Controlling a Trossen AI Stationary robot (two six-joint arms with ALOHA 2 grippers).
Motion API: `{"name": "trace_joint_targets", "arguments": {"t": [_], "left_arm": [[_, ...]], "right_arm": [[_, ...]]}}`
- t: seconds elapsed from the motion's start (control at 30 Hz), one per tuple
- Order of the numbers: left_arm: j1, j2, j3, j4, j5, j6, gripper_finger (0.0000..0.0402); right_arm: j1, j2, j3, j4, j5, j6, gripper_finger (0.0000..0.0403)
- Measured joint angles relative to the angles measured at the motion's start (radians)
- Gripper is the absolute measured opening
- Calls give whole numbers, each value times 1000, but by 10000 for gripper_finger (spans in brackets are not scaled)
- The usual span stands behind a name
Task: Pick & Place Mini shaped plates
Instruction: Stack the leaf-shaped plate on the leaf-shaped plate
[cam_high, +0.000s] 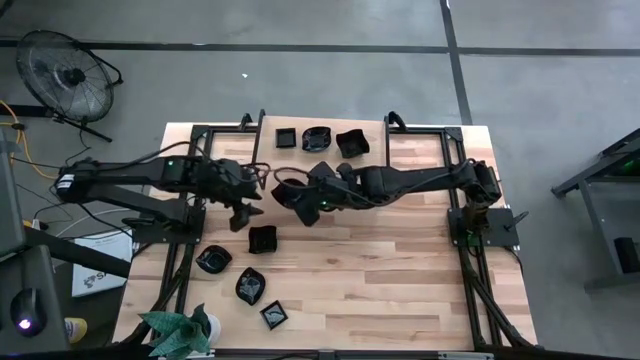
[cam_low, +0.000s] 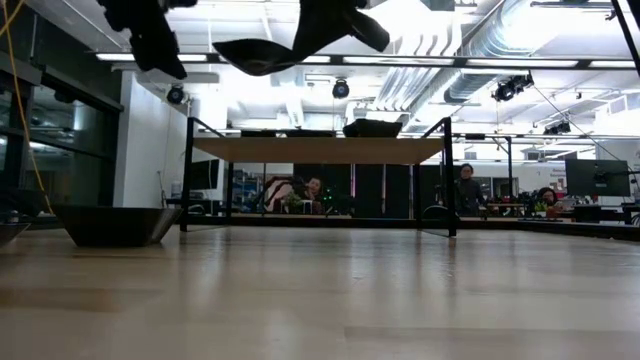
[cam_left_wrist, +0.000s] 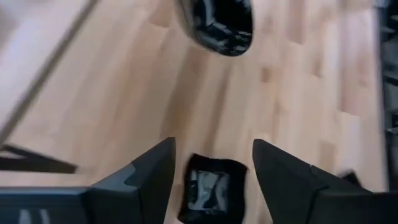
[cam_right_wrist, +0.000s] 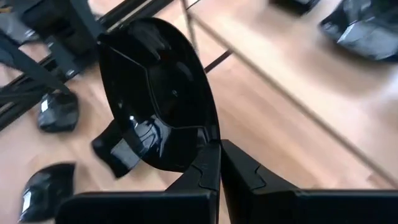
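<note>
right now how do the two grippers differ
The left gripper is open and empty, above a square plate on the table. The right gripper is shut on a larger oval plate, holding it off the table. Both hang over the table's middle.

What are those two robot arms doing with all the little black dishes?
They are moving small black plates around the wooden table. The right pincer is shut on a leaf-shaped plate, held up in the air. The left pincer is open above a square plate lying on the table. More plates wait on the table and on a raised shelf.
</note>
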Motion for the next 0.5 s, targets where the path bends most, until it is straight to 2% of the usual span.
{"name": "trace_joint_targets", "arguments": {"t": [0.1, 0.27, 0.5], "left_arm": [[0, 13, 0, 9, -92, -68, 197], [0, 2, 0, 108, -198, -174, 174], [0, -2, 0, 270, -342, -196, 166]], "right_arm": [[0, 0, 0, 0, 70, 13, 0], [6, 0, 0, 6, 261, 58, 0], [20, 0, 0, 85, 518, 3, 0]]}}
